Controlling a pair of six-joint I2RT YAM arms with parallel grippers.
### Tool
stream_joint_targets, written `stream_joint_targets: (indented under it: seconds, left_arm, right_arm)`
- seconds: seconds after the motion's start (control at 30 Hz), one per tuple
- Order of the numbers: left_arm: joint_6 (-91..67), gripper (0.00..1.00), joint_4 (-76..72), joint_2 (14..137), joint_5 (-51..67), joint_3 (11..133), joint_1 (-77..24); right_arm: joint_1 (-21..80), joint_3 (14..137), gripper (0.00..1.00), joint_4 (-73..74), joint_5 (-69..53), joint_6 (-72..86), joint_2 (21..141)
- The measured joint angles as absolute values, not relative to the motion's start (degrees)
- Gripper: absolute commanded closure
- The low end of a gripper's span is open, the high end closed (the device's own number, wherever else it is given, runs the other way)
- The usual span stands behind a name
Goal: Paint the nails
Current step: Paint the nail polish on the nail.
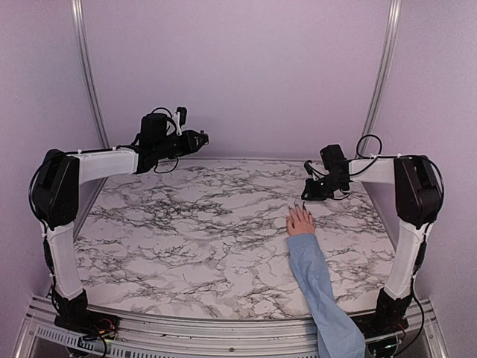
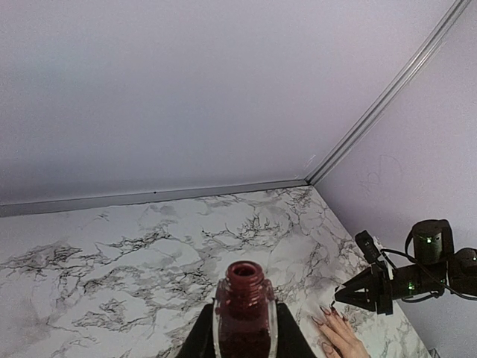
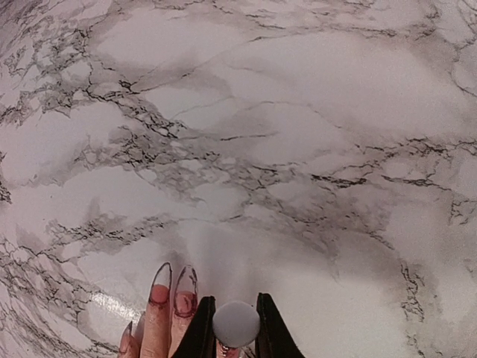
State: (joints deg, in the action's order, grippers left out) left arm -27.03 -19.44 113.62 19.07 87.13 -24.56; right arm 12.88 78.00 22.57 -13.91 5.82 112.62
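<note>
Red bottle (image 2: 244, 309) in left hand (image 2: 245, 339)

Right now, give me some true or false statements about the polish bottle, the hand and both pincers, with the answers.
1. The left pincer is shut on a bottle of dark red polish. True.
2. The bottle has its cap on. False: its neck is open.
3. The hand lies on the left side of the table. False: it lies on the right side, by the right pincer.
4. The right pincer is shut on a white round-topped piece. True.
5. Two nails in the right wrist view show some red. True.
6. The sleeve is red. False: it is light blue.
</note>
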Motion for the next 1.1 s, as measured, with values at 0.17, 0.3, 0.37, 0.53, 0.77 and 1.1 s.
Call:
stream_joint_targets:
  seconds: [0.17,0.3,0.37,0.53,0.77,1.1]
  left_arm:
    - [-27.0,1.00,-19.4,113.6,19.1,87.1,-24.6]
    - [-27.0,1.00,-19.4,113.6,19.0,87.1,-24.6]
    - [-27.0,1.00,-19.4,113.6,19.0,87.1,-24.6]
    - [-27.0,1.00,-19.4,113.6,19.0,87.1,-24.6]
    - [-27.0,1.00,-19.4,113.6,19.1,87.1,-24.6]
    - [-26.8,1.00,-19.4,113.6,19.1,87.1,-24.5]
  right_arm:
    - [12.9,78.7,1.00,22.6,-13.9,5.8,113.1]
    - [12.9,79.7,1.00,22.7,-13.9,5.8,114.1]
    - [12.9,80.0,1.00,22.7,-14.0,5.8,114.5]
    - [12.9,80.7,1.00,23.0,-13.9,5.8,114.6]
    - [12.9,81.8,1.00,23.2,-13.9,5.7,114.1]
    - [12.9,78.8,1.00,22.9,-14.0,5.7,110.2]
